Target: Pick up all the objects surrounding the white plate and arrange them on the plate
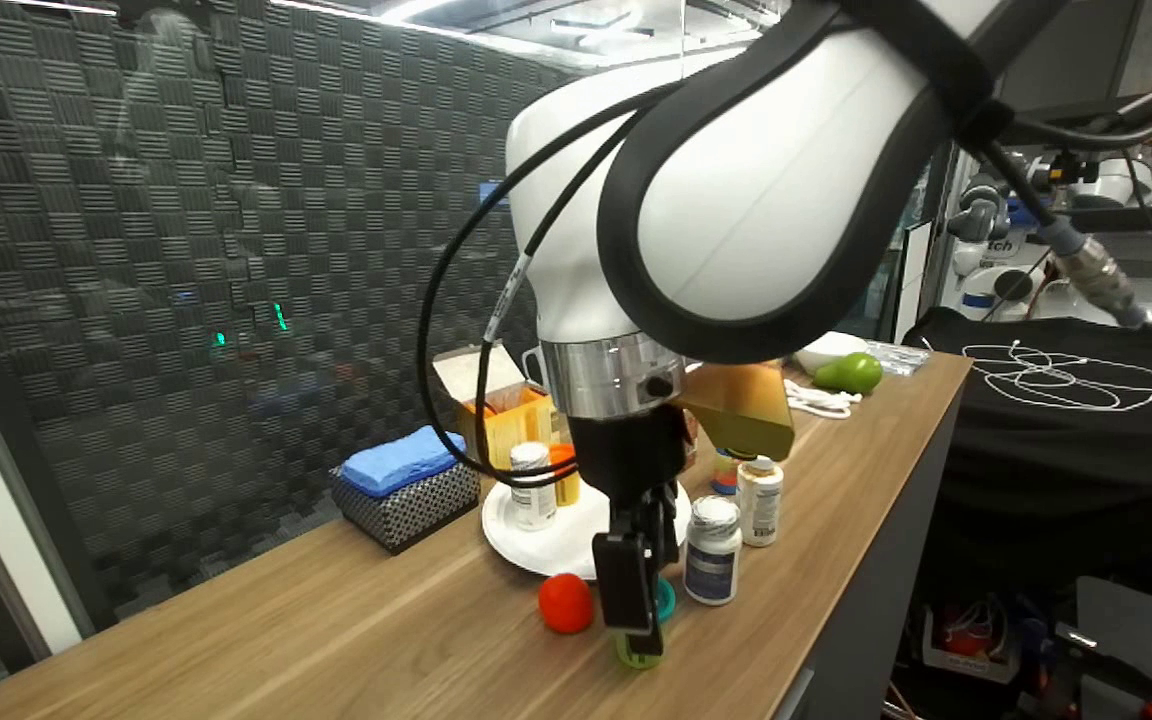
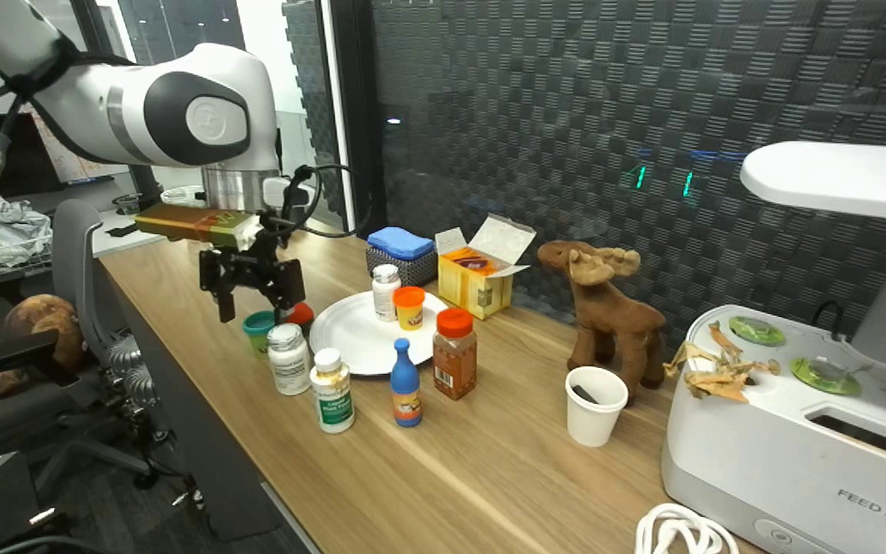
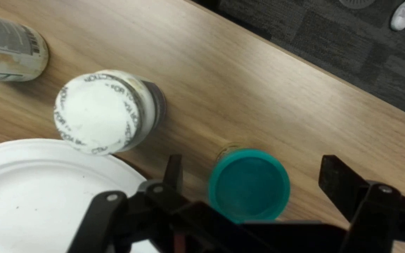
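Note:
The white plate [image 2: 351,350] carries a white bottle [image 2: 385,296] and a yellow jar with an orange lid [image 2: 410,308]. My gripper [image 3: 251,161] is open above the teal-lidded green jar [image 3: 250,184]; one finger [image 3: 341,184] stands on each side of the lid, both apart from it. Close by are a red piece [image 1: 566,603] and a white bottle with a dark label [image 1: 713,560]. Farther round the plate stand a white plant-food bottle [image 2: 333,396], a small blue bottle [image 2: 405,385] and a brown jar with an orange cap [image 2: 454,358].
Behind the plate are a yellow box [image 2: 475,281] with raised flaps and a patterned box topped by a blue cloth [image 2: 401,243]. A plush moose [image 2: 612,315], a paper cup [image 2: 595,408] and a white planter [image 2: 797,454] stand farther along. The table edge [image 3: 294,58] runs near the jar.

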`<state>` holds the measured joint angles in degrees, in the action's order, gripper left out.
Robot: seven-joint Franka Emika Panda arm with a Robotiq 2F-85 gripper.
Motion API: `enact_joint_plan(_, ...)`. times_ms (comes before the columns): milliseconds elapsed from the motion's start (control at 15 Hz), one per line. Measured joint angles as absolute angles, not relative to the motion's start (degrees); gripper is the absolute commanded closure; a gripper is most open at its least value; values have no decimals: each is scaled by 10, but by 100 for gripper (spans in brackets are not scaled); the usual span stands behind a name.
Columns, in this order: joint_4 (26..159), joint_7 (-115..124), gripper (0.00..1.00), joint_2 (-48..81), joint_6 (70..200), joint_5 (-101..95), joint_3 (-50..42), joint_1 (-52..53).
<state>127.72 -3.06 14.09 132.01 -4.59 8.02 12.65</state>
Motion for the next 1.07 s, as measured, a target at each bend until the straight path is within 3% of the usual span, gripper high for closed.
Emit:
enact_joint_plan(133,1273,-38,3,147,1321,-54,80,126)
enact_joint_plan(200,1269,-40,25,150,1322,-57,80,126)
enact_joint_plan(333,1264,-42,29,152,1323,-62,80,126)
enact_joint_plan(667,1259,-47,68,153,1330,-65,80,126)
enact_joint_plan(1067,1255,-49,72,153,1331,-61,81,126)
